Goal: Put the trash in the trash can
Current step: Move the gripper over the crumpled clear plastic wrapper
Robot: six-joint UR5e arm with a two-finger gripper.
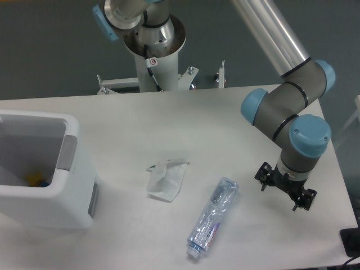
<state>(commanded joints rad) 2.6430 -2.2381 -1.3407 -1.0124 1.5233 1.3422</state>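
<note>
The gripper [285,188] is hanging over the right part of the white table [225,121], holding nothing; its fingers are seen nearly end-on from this angle, so whether they are spread or closed cannot be told. Above it, the arm's grey and blue wrist joints [292,115] are bending down from the silver upper link. Just left of the gripper, the crushed clear plastic bottle [212,216] is lying on its side, white cap toward the table's near edge, blue-red label facing up. Farther left, the crumpled white paper sheet [166,179] is resting flat on the tabletop, apart from the bottle. At the left edge, the trash can [70,197] is standing open, with something small and yellow-blue [35,180] showing at its bottom.
</note>
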